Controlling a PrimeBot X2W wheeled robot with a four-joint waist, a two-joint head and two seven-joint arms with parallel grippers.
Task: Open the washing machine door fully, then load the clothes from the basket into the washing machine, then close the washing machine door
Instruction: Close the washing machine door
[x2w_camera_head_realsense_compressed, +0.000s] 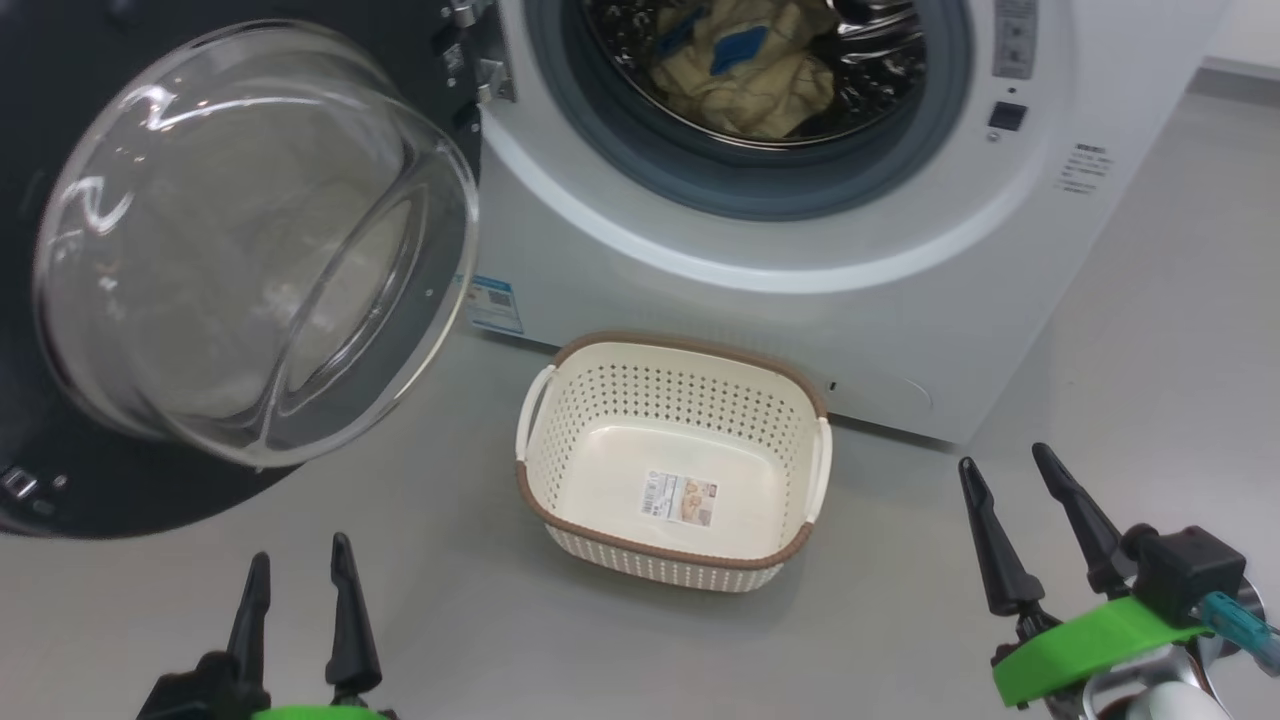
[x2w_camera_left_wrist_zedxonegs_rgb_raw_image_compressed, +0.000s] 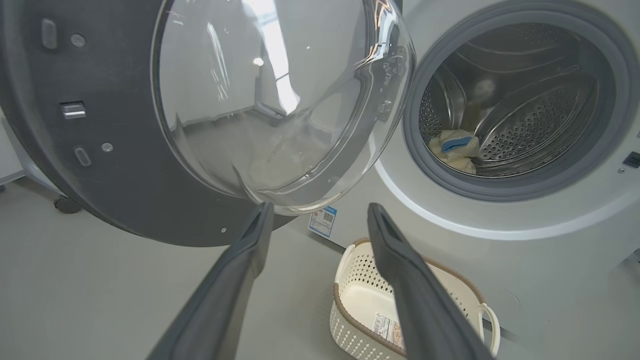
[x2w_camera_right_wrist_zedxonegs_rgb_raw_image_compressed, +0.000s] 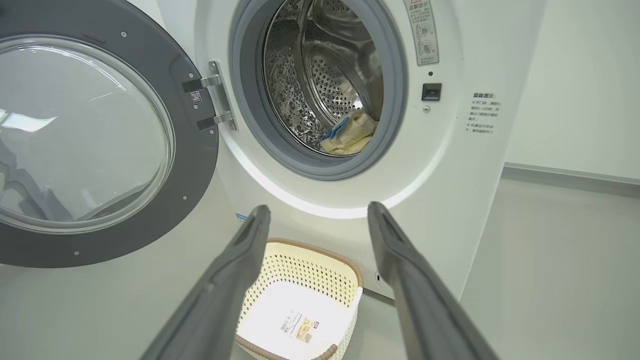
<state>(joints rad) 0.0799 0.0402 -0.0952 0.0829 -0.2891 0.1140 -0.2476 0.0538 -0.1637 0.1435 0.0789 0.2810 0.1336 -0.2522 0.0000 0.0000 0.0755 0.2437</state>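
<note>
With clothes (x2w_camera_head_realsense_compressed: 750, 70) inside the washer (x2w_camera_head_realsense_compressed: 760, 300) and the basket (x2w_camera_head_realsense_compressed: 690, 345) empty before it, the door (x2w_camera_head_realsense_compressed: 250, 240) stands swung out at the washer's left, nearer my left gripper (x2w_camera_head_realsense_compressed: 300, 555) than my right gripper (x2w_camera_head_realsense_compressed: 1003, 458), both spread wide, holding nothing.

Lighting: bright, even, white; faint soft shadow below the basket (x2w_camera_head_realsense_compressed: 660, 565).
Glare: pale streaks and room reflections on the washing machine door (x2w_camera_left_wrist_zedxonegs_rgb_raw_image_compressed: 280, 100) glass; glints on the drum (x2w_camera_right_wrist_zedxonegs_rgb_raw_image_compressed: 320, 85).
Focus: sharp overall.
Distortion: wrist views bow at edges; left pincer (x2w_camera_left_wrist_zedxonegs_rgb_raw_image_compressed: 320, 207) looms, slightly soft.
</note>
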